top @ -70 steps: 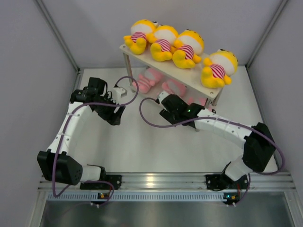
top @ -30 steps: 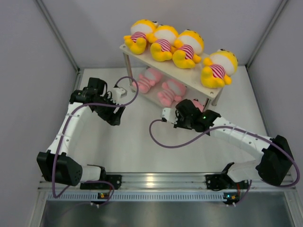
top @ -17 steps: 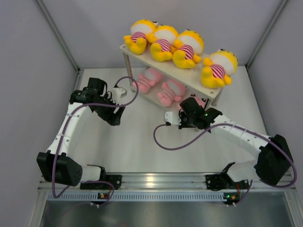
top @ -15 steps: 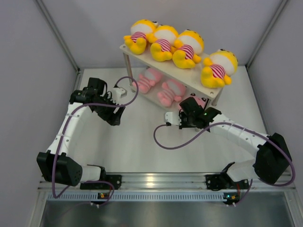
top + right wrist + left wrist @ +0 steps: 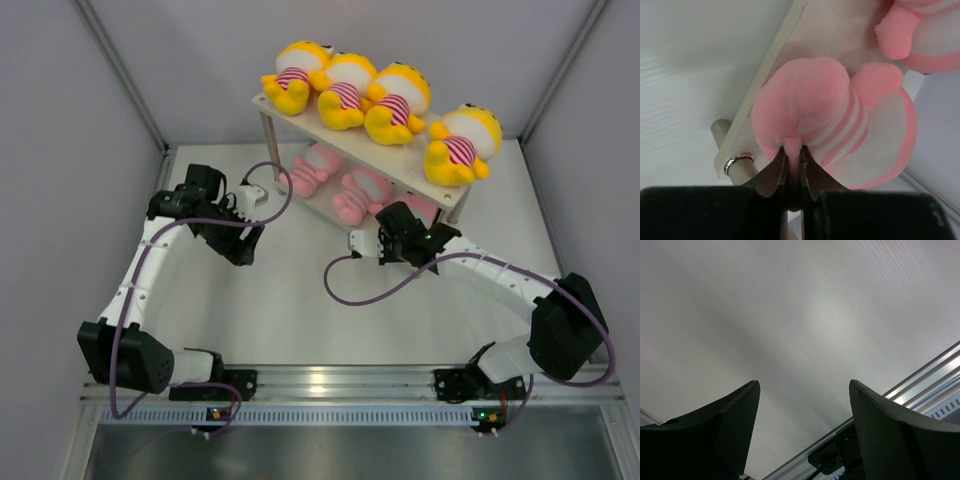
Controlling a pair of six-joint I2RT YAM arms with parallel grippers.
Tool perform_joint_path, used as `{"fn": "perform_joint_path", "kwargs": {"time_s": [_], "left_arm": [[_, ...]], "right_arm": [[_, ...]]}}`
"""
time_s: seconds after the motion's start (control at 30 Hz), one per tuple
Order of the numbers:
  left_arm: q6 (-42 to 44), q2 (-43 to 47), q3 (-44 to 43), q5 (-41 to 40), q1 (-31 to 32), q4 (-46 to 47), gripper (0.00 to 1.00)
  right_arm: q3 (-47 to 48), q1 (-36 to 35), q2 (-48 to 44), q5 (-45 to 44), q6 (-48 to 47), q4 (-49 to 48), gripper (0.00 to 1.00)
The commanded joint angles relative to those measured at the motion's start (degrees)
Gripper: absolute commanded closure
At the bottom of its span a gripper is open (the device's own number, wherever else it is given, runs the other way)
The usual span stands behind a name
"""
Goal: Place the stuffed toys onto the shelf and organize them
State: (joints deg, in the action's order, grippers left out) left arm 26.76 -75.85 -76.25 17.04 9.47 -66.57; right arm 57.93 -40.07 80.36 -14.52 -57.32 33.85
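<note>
My right pincer (image 5: 792,154) was clamped on a small fold of the pink stuffed toy (image 5: 820,110), which bulged straight ahead of its fingertips across the corner of the shelf (image 5: 826,34) at the lower board (a second pink toy (image 5: 922,35) lay further ahead, up to the right). My left pincer (image 5: 804,405) hung spread wide, nothing between its fingers, only the white table (image 5: 790,315) ahead.

**Robot-manipulation laboratory cell.**
Bare white desk (image 5: 300,310) boxed in by plain grey panels (image 5: 70,140); left arm (image 5: 140,262) and right arm (image 5: 500,278) bolted to an extruded aluminium rail (image 5: 340,381) at the near edge, trailing exposed purple cables (image 5: 326,280); yellow and pink stuffed toys (image 5: 398,100) staged as props on a small shelf (image 5: 330,130).
</note>
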Motion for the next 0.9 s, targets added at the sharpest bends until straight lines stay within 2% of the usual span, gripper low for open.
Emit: {"fn": "perform_joint_path", "kwargs": {"time_s": [0.0, 0.1, 0.23, 0.27, 0.3, 0.4, 0.57, 0.8, 0.83, 0.87], "left_arm": [[0.4, 1.76, -0.22, 0.19, -0.16, -0.23, 0.22], [0.48, 2.11, -0.22, 0.1, -0.16, -0.23, 0.22], [0.57, 2.38, 0.13, -0.25, -0.16, -0.23, 0.22], [0.48, 2.38, 0.31, -0.34, -0.16, -0.23, 0.22], [0.57, 2.38, 0.4, -0.34, -0.16, -0.23, 0.22], [0.57, 2.29, 0.4, -0.25, -0.16, -0.23, 0.22], [0.57, 1.94, 0.22, 0.1, -0.16, -0.23, 0.22], [-0.13, 1.85, 0.75, 0.19, -0.16, -0.23, 0.22], [-0.22, 1.85, 0.66, 0.28, -0.16, -0.14, 0.22], [-0.31, 1.76, 0.84, 0.36, -0.16, -0.23, 0.22]], "right_arm": [[3.5, 1.49, 2.17, -3.76, 1.59, -0.8, 0.94], [3.68, 1.58, 3.49, -4.72, 1.69, -0.89, 0.92], [2.89, 1.67, 3.05, -4.37, 0.72, -1.94, 0.81], [2.45, 1.58, 2.44, -4.29, 0.54, -1.94, 0.77], [2.28, 1.58, 2.09, -4.28, 0.46, -2.55, 0.65], [2.27, 1.58, 0.59, -3.41, 0.63, -2.38, 0.5], [3.41, -0.26, -0.99, -4.37, 1.42, -2.03, 0.42], [6.66, -8.33, -3.89, -3.33, 5.55, -1.15, 0.31], [7.1, -9.48, -5.2, -2.36, 5.73, -0.98, 0.16], [8.33, -11.93, -5.73, -1.48, 5.99, -0.45, 0.15]]}}
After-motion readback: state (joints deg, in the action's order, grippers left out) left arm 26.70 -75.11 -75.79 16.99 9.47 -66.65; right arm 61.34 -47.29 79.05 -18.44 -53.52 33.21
